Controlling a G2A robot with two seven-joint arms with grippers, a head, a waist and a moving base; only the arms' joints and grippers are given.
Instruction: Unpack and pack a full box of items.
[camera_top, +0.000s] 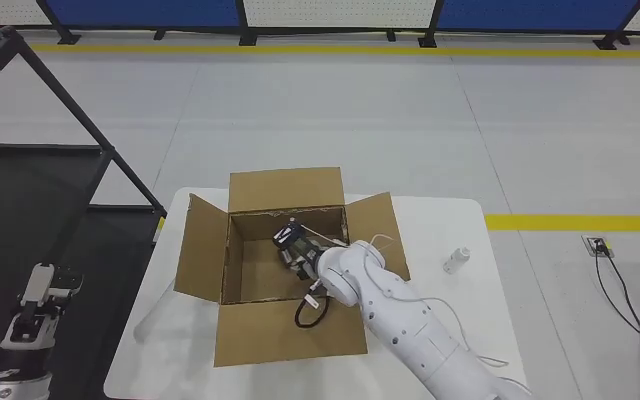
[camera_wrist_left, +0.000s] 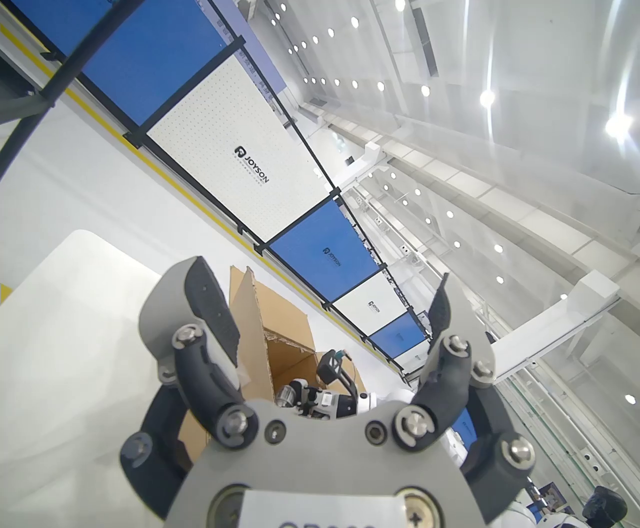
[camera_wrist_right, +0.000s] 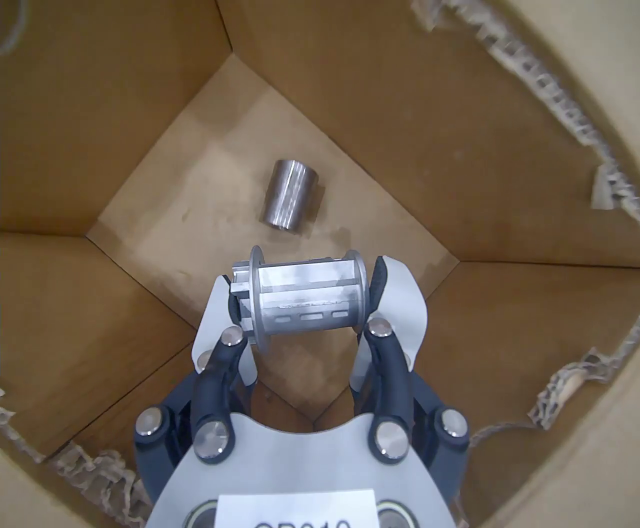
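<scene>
**Figure. Right arm inside the open box, left arm idle beside the counter.**

An open cardboard box (camera_top: 285, 188) stands on the white counter (camera_top: 450, 310) with all four flaps folded outward. The right arm slants down into it from the near side.

(a) The right gripper (camera_wrist_right: 304, 282) hangs inside the box, above its floor. Its jaws are clenched on a metal spool (camera_wrist_right: 310, 297), one pad against each flanged end. The spool lies crosswise between the pads, its ribbed and slotted barrel facing up, and it is clear of the cardboard below.

(b) A short steel cylinder (camera_wrist_right: 290, 195) lies on its side on the box floor, just beyond the spool and apart from it. It rests near the middle of the floor, away from the walls. The upper edges of the box show torn, ragged corrugation.

(c) The left gripper (camera_wrist_left: 320, 280) sits off the counter's left edge, well apart from the box, and points upward toward the ceiling. Its jaws are released, spread wide with nothing between them. Past its pads the box's side flap and the right arm's wrist can be seen across the counter.

(d) A small clear bottle (camera_top: 456, 260) lies on the counter to the right of the box, near the edge and apart from the flaps.
</scene>
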